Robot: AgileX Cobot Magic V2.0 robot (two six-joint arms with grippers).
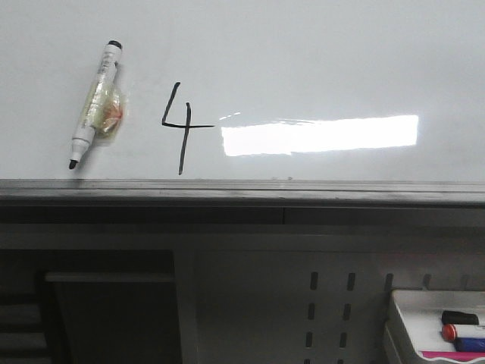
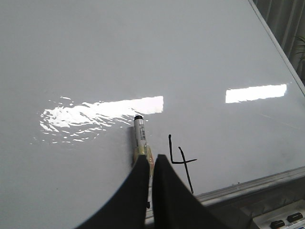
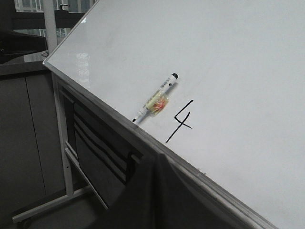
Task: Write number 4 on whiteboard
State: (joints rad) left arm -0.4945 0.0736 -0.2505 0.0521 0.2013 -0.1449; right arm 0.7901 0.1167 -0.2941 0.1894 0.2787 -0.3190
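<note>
The whiteboard (image 1: pixel 318 61) carries a thin black number 4 (image 1: pixel 180 125) just above its grey edge rail (image 1: pixel 242 189). A white marker (image 1: pixel 95 102) with a yellowish wrap round its middle lies on the board left of the 4, its black tip towards the rail, and nothing holds it. In the left wrist view, my left gripper (image 2: pixel 151 157) is held back from the board. Its jaws are almost together and empty. My right gripper (image 3: pixel 157 157) is shut and empty below the rail, away from the marker (image 3: pixel 157 98) and the 4 (image 3: pixel 181 121).
A small white tray (image 1: pixel 402 307) holding red, blue and black markers stands below the board at the right. Under the rail are a dark frame and a perforated grey panel (image 1: pixel 330 303). A bright light reflection (image 1: pixel 318 135) lies right of the 4.
</note>
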